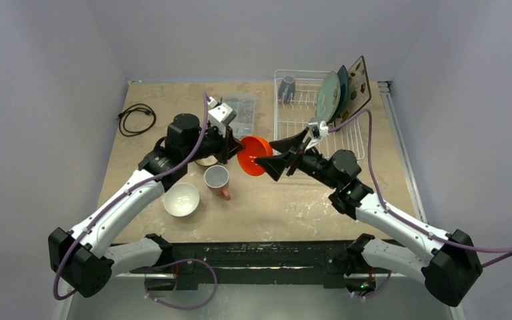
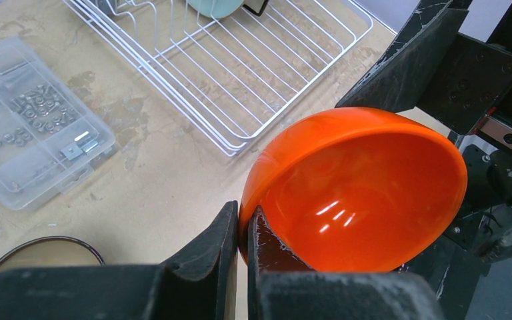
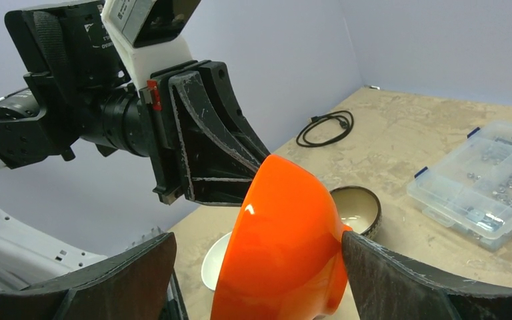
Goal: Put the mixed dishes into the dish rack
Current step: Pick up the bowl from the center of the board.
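Note:
My left gripper [image 1: 238, 150] [image 2: 243, 217] is shut on the rim of the orange bowl [image 1: 254, 155] [image 2: 360, 193] [image 3: 287, 247], holding it on edge above the table. The right gripper [image 1: 267, 152] [image 3: 259, 235] stands open around the bowl; its right finger touches the bowl's foot and its left finger is apart from it. The white wire dish rack [image 1: 307, 123] [image 2: 240, 73] holds a pale green plate [image 1: 328, 95], a teal plate [image 1: 342, 87], a floral plate [image 1: 358, 83] and a grey-blue mug [image 1: 287, 87].
On the table lie a white bowl [image 1: 181, 199] [image 3: 217, 260], a mug with a salmon-pink handle [image 1: 218, 179] and a brown bowl [image 2: 40, 257] [image 3: 357, 207]. A clear compartment box [image 1: 240, 115] [image 2: 27, 127] sits left of the rack. A black cable [image 1: 137, 118] is coiled at the far left.

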Action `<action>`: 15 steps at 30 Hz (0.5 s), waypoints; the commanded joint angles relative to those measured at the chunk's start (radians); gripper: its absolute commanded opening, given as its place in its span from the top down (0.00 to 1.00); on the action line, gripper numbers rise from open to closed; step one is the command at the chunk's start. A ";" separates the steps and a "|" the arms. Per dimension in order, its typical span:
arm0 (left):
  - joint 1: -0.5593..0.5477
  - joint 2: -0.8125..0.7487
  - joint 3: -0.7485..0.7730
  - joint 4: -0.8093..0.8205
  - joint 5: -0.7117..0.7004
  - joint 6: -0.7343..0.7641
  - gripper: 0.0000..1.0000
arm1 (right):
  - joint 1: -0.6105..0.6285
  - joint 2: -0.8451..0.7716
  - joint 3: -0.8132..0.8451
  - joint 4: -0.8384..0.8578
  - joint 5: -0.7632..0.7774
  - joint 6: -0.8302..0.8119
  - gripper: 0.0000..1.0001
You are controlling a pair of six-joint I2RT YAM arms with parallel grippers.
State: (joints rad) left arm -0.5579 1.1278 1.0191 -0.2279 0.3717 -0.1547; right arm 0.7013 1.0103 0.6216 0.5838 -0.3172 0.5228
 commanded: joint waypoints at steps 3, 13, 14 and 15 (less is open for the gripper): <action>-0.001 -0.055 0.026 0.090 -0.062 0.007 1.00 | 0.005 0.010 0.021 -0.016 -0.002 0.010 0.01; -0.001 -0.065 0.013 0.112 -0.058 0.003 1.00 | 0.006 0.022 0.006 0.002 0.005 0.028 0.02; -0.002 -0.066 0.012 0.111 -0.054 0.002 1.00 | 0.006 0.031 0.008 0.011 -0.001 0.032 0.02; -0.001 -0.064 0.012 0.112 -0.052 0.001 1.00 | 0.006 0.036 0.011 0.018 -0.006 0.035 0.03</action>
State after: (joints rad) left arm -0.5579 1.0790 1.0168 -0.1967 0.3023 -0.1455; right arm 0.7021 1.0252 0.6193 0.5694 -0.3088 0.5373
